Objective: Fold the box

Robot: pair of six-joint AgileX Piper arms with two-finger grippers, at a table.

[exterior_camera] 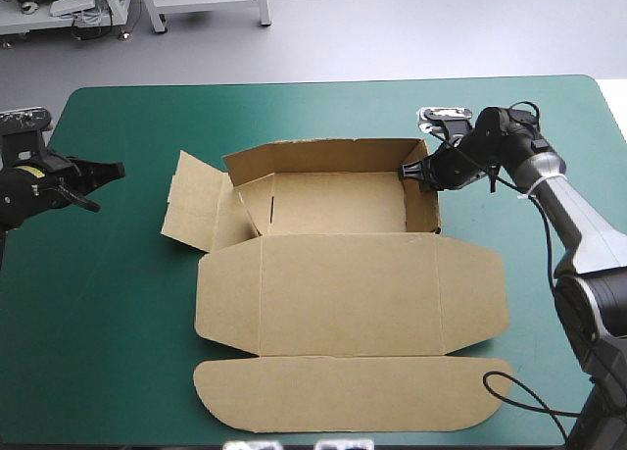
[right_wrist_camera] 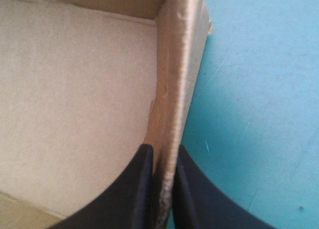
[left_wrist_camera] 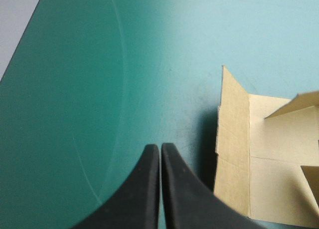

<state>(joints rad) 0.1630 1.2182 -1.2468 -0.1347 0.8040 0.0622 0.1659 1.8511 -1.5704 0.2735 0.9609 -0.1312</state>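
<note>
Table: teal-green covered table (exterior_camera: 108,372), carrying everything.
Right claw: black-fingered right claw (right_wrist_camera: 162,150), opening around the upright right end wall (right_wrist_camera: 177,64) of the brown cut-board box (exterior_camera: 333,203); the tray floor lies beside it.
Left claw: black-fingered left claw (left_wrist_camera: 160,148), fingers together, empty; the splayed left end flap (left_wrist_camera: 233,139) is ahead, apart.
Lid: flat lid panels (exterior_camera: 343,293), beyond the tray from the right claw.
Handling: likely light, stiff, springy at creases; pinch wall rims, not mid-panel.

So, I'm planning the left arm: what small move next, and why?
Probably bring the left gripper to the left side flap and lift it: that flap splays outward, untouched, while the right gripper lets go of the box's upright right wall.
</note>
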